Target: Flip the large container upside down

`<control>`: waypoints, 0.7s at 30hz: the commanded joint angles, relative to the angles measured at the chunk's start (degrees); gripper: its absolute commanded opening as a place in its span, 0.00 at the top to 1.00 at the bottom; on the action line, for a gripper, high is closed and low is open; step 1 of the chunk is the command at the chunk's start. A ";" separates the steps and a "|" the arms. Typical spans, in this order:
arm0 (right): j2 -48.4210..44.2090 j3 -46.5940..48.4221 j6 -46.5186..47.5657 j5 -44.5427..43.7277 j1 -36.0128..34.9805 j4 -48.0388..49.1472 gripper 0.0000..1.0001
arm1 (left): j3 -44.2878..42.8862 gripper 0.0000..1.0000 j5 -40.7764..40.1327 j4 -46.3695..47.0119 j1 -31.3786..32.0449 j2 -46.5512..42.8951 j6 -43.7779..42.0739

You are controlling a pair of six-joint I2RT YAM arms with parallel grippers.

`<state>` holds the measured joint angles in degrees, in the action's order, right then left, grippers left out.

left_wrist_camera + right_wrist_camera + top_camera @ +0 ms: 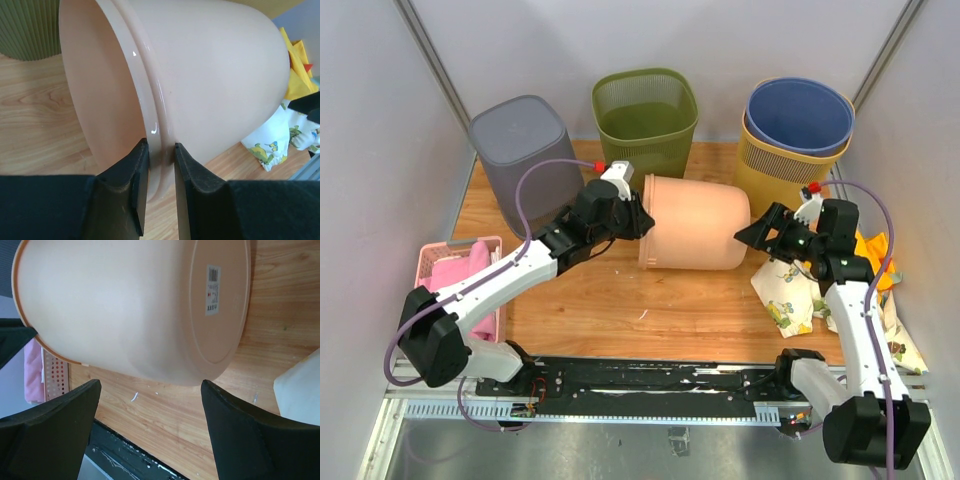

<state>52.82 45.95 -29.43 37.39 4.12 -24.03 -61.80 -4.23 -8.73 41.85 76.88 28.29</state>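
Halfway: bin (692,222) on its side mid-frame, yet to tip mouth-down. Left gripper (161,148) clamped on its rim, right gripper (150,385) spread wide.

Your left gripper (161,150) pinches the container (215,75) by its rim, arm stretched forward, while your right gripper (150,387) stands wide open.

Peach container (695,222); green bin (645,115); cloth (785,295) perhaps fruit-printed.
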 commanded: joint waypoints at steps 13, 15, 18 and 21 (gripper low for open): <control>10.43 2.44 -8.72 5.89 1.33 16.00 0.16 | 3.47 0.91 3.49 -3.45 0.17 -3.28 -3.68; 12.54 1.86 -9.61 11.44 1.33 18.71 0.16 | 4.06 0.92 4.78 -3.08 0.17 -3.55 -3.49; 14.14 2.62 -9.84 19.65 0.93 17.96 0.17 | 4.56 0.94 6.16 -2.93 0.17 -3.59 -3.46; 10.41 1.59 -10.13 21.15 -0.06 17.05 0.17 | 4.75 0.94 7.16 -2.73 0.17 -3.67 -3.36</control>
<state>66.98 48.71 -37.32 47.66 5.15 -8.62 -58.11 -0.08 -10.81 41.67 73.60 25.82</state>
